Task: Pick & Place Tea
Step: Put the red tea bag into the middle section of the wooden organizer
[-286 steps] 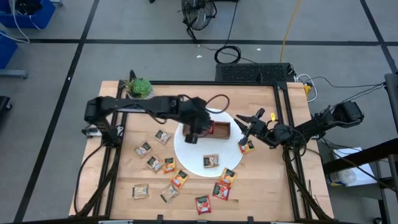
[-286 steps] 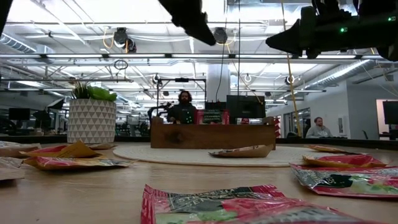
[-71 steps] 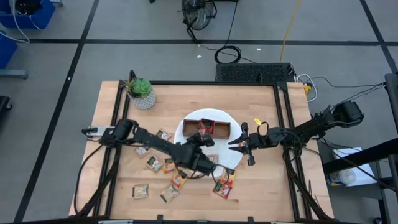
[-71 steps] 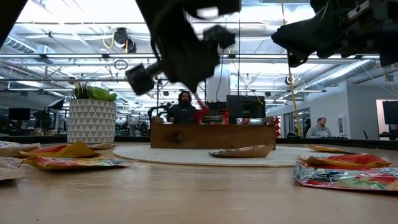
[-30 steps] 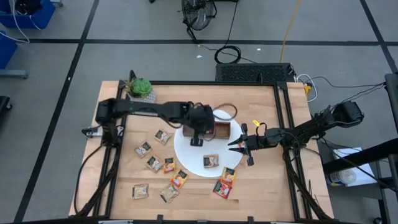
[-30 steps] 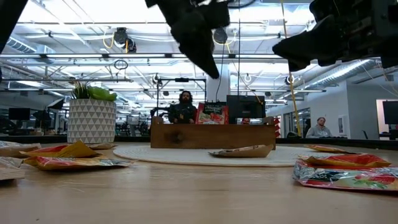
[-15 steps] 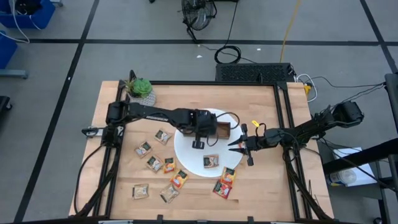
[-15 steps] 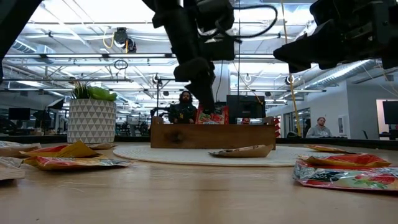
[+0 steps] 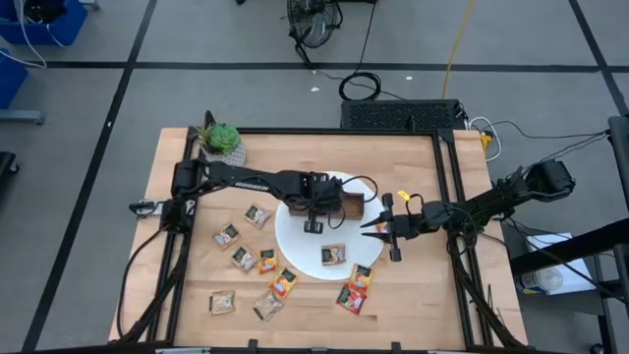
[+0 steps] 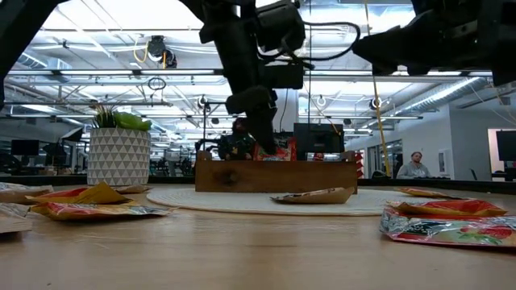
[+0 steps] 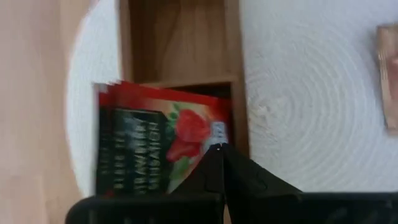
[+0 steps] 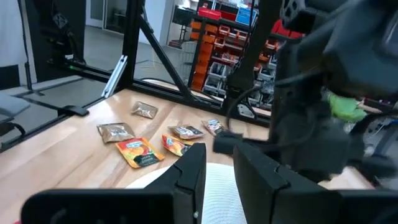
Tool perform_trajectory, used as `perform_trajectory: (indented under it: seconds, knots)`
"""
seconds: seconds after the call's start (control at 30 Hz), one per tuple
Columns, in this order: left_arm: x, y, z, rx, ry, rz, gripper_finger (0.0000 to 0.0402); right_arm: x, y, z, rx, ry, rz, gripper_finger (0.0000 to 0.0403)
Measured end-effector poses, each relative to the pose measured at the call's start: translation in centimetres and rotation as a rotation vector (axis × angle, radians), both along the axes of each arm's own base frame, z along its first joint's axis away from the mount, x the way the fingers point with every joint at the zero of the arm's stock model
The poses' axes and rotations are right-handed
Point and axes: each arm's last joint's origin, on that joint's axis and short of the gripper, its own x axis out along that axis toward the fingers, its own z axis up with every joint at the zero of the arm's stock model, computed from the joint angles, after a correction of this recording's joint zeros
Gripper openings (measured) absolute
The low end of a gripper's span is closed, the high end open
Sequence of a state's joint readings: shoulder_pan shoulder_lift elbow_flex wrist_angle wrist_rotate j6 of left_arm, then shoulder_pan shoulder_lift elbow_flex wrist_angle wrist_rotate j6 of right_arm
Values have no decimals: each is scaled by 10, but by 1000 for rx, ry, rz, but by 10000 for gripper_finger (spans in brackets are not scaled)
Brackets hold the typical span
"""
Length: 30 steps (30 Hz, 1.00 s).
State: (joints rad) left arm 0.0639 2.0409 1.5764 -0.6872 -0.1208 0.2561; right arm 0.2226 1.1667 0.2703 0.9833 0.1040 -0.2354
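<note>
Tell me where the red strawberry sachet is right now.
In the left wrist view the red strawberry sachet is pinched in the shut left gripper, over the wooden tray on the white plate.

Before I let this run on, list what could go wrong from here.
1. The left pincer grips only a corner of the red strawberry tea sachet over the wooden tray; it may catch a divider or stand proud instead of dropping in.
2. The tray sits loose on the white plate; a downward push might shift it.
3. The right pincer hovers at the plate's edge, near the left arm's way out.
</note>
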Motion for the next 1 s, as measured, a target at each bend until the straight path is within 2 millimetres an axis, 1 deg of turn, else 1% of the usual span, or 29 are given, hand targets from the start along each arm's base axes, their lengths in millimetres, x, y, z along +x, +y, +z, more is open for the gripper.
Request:
perform_trajectory:
  seconds: [0.2, 0.43, 0.77, 0.9, 1.0]
  knots:
    - [2, 1, -13, -3, 40, 6, 1, 0, 0, 0, -20, -2, 0, 73]
    - [4, 1, -22, -2, 42, 6, 1, 0, 0, -1, -23, 8, 0, 73]
    - [4, -2, -22, 14, 28, 63, 2, 0, 0, -2, -18, 22, 0, 73]
    - [7, -4, -20, -4, -4, 90, 18, 0, 0, -2, -15, 22, 0, 73]
    - [10, -9, -14, -5, -17, 82, 21, 0, 0, -2, -14, 22, 0, 73]
